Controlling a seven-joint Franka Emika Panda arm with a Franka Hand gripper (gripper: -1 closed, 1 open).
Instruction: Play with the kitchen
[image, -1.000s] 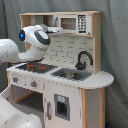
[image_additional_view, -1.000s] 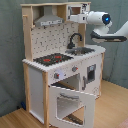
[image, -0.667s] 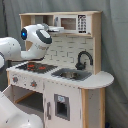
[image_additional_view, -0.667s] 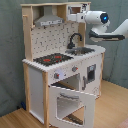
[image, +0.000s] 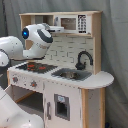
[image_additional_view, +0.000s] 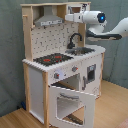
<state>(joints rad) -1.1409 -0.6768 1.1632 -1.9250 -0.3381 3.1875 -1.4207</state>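
Note:
The kitchen (image: 65, 50) is a tall toy of pale wood and white panels, seen in both exterior views (image_additional_view: 45, 37). It has a black-red hob (image: 34, 66), a grey sink (image: 70, 75) and a black faucet (image: 84, 59). My white arm reaches in high over the counter. The gripper (image: 56, 29) is up at the top shelf, beside the hood (image_additional_view: 47, 20). In the second exterior view the gripper (image_additional_view: 68, 18) points at the upper cabinet from the second exterior view's right. The oven door (image_additional_view: 72, 102) hangs open, swung out sideways.
A grey curtain (image_additional_view: 10, 50) hangs behind the kitchen. Wooden floor (image_additional_view: 115, 110) lies around its base. A bulky white part of the arm (image: 15, 112) fills the first exterior view's lower left corner. A small cupboard door with a dark panel (image: 61, 107) sits under the sink.
The arm has shifted slightly, bringing the gripper a little closer to the upper shelf and hood. The kitchen and its open oven door have not moved.

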